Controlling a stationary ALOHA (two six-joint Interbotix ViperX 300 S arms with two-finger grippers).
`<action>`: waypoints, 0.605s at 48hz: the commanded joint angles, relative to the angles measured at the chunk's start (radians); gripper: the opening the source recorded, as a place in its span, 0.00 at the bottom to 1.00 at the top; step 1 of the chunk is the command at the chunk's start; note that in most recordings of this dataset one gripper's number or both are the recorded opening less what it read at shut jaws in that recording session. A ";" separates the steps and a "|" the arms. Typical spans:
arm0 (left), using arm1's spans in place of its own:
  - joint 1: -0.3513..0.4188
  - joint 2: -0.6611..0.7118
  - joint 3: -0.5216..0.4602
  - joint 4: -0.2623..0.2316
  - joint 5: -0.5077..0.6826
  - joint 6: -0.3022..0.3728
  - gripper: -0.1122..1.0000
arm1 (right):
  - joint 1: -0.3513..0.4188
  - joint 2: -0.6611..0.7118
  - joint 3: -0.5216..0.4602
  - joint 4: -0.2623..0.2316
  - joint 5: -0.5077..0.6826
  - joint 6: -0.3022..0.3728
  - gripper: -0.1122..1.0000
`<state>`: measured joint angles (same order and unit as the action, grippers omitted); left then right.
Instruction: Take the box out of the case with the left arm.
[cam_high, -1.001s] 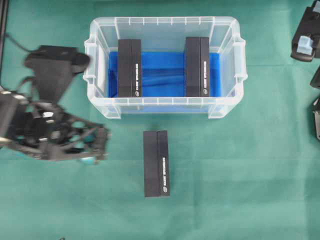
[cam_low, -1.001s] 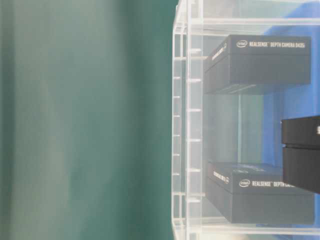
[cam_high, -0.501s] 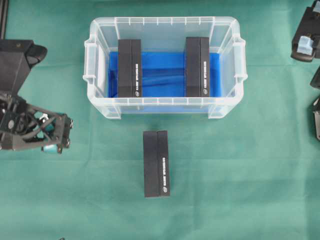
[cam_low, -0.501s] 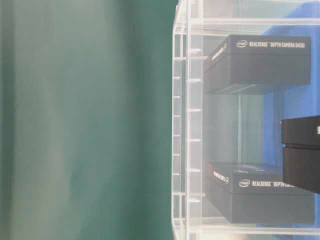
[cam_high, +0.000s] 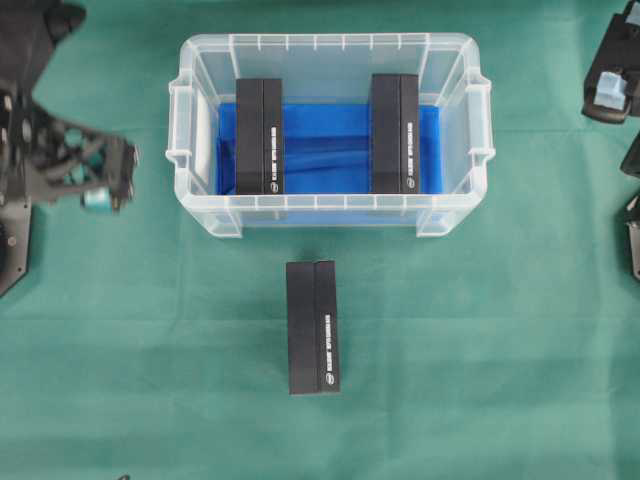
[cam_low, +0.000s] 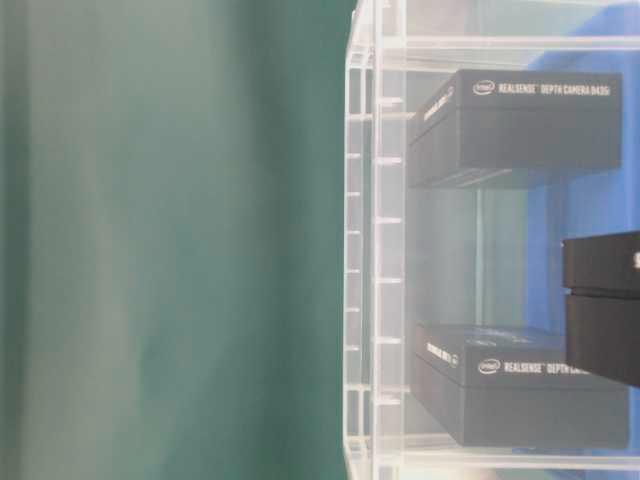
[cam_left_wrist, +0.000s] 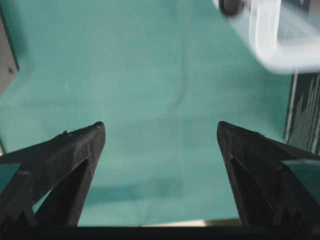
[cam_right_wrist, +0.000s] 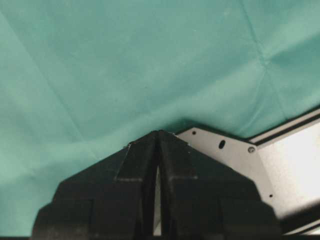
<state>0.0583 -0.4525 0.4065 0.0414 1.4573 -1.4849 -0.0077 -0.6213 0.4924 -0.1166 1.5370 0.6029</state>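
Note:
The clear case (cam_high: 330, 48) stands at the back middle of the green cloth, its bottom lined in blue. Two black boxes stand inside it, one on the left (cam_high: 259, 137) and one on the right (cam_high: 394, 133). Another black box (cam_high: 313, 327) lies on the cloth in front of the case. My left gripper (cam_high: 122, 178) hangs open and empty left of the case, apart from its left handle. In the left wrist view that gripper (cam_left_wrist: 160, 130) frames only bare cloth, with the case's corner (cam_left_wrist: 280, 47) at the upper right. My right gripper (cam_right_wrist: 159, 132) is shut on nothing.
The right arm (cam_high: 610, 75) with its pale blue block rests at the right edge, far from the case. A metal plate (cam_right_wrist: 235, 152) lies under the right gripper. The table-level view shows the case wall (cam_low: 365, 250) and boxes behind it.
The left gripper has swung from the cloth front-left of the case back toward the far left edge, staying open. The boxes and the right arm have not moved.

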 joint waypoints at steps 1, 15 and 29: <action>0.069 -0.011 -0.011 0.005 0.000 0.037 0.92 | 0.000 -0.003 -0.017 -0.002 -0.003 0.000 0.10; 0.224 -0.002 -0.014 0.005 -0.012 0.175 0.92 | 0.000 -0.003 -0.017 -0.002 0.000 0.002 0.10; 0.249 0.000 -0.011 0.005 -0.028 0.210 0.92 | 0.000 -0.003 -0.017 -0.002 0.000 0.002 0.10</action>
<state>0.3022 -0.4495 0.4080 0.0430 1.4327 -1.2763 -0.0077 -0.6213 0.4924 -0.1166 1.5370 0.6029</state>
